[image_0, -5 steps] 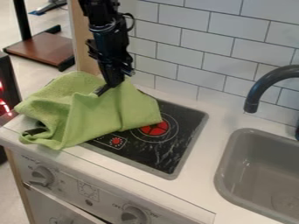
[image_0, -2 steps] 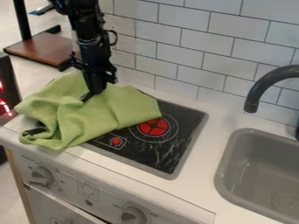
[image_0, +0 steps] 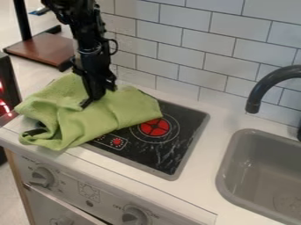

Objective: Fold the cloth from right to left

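Cloth part-folded R to L, by the look of it - gripper down on its back half

From over here, the green cloth (image_0: 120, 115) lies in a loose, rumpled heap at the L end of the white counter (image_0: 203, 156), w/ its R side spread over the L part of the black hob (image_0: 185, 121) and ending by the red burner (image_0: 155, 127). The arm (image_0: 94, 48) comes in from top L, and its gripper (image_0: 93, 100) hangs down at the cloth, approx. mid-width, towards the back. Can't tell from here if it's open, closed or has any fabric pinched.

Step in hand, I'd say: laying the R side over to the L, or letting go of it there. Job looks abt half done at best, b/c a fair bit of cloth sits out to the R and the L side is all creases, no neat edge lined up.

Next move depends on that grip. If it has fabric - carry it a bit further L, keep it low, then release and lift straight up so the fold doesn't get dragged back. If not, it prob. needs to back off, go to the R edge near the burner, take a pinch and bring that across. Main risk: soft stuff like this bunches up instead of folding flat, esp. w/ a small pinch.
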Motion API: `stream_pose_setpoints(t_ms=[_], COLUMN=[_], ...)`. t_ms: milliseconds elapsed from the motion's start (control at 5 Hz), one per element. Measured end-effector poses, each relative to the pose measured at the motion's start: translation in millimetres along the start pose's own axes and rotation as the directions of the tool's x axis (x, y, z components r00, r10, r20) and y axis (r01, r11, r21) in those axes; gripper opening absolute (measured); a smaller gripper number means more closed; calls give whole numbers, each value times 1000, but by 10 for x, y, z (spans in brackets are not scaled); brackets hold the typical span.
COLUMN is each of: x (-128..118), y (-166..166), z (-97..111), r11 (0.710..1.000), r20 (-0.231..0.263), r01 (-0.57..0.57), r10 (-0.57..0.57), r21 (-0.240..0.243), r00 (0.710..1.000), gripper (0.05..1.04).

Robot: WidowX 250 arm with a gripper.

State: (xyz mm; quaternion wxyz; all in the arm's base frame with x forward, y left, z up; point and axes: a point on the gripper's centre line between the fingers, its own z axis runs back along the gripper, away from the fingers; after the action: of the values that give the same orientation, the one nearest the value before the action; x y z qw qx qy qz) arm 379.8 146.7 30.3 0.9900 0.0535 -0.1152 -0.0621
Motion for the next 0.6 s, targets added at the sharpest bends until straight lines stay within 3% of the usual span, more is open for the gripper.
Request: stream_pose_setpoints(t_ms=[400, 600], x=[-35, -81], y=[0, -28], z=[-29, -21], r11=[1000, 1000], r20=[-5, -23], r01=[-22, -25], r10=[23, 25], r21=[9, -2], r00=[1000, 999], gripper=[788, 1016])
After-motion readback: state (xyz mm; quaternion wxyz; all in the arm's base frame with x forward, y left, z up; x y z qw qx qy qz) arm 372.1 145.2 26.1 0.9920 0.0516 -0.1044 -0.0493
